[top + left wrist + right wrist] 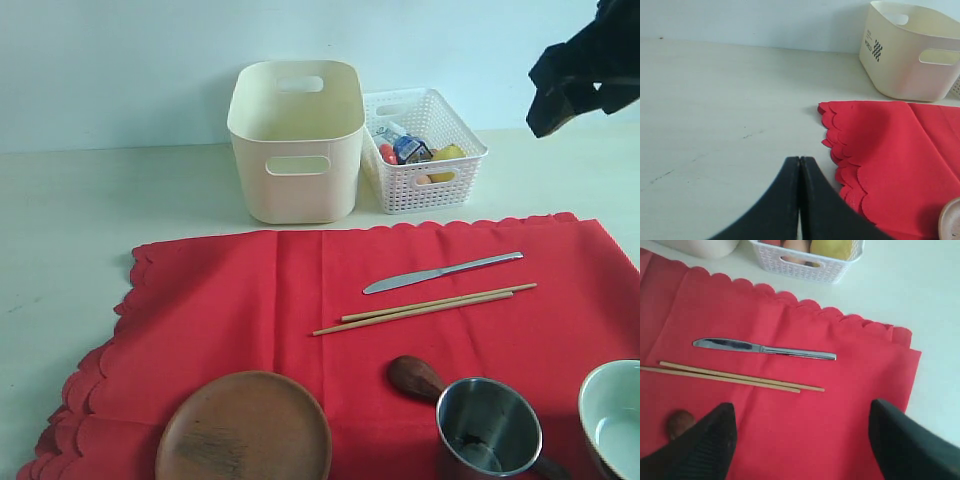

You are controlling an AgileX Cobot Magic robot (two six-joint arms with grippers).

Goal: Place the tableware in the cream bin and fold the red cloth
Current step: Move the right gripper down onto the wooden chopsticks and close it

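A: How is the red cloth (250,300) recorded?

B: It is noted as spread flat on the pale table (80,210). The cream bin (295,145) is seen upright behind its far edge, just beside the white lattice basket (440,185).

A: And where is the tableware entered?

B: All pieces are logged on the cloth. The silver knife (443,272) is laid near the middle, with the chopsticks (425,308) just in front of it, roughly parallel. The wooden plate (245,428), dark spoon (415,378), steel cup (488,425) and pale bowl (612,415) are lined along the near edge. The spoon's handle is hidden behind the cup.

A: What state is given for the left gripper (799,160)?

B: Its jaws are pressed together with nothing between them. It is held over bare table beside the cloth's scalloped corner.

A: And for the right gripper (802,407)?

B: Its jaws are spread wide and nothing is grasped. It is raised above the cloth's right part, with the knife and chopsticks in view beyond its fingers.
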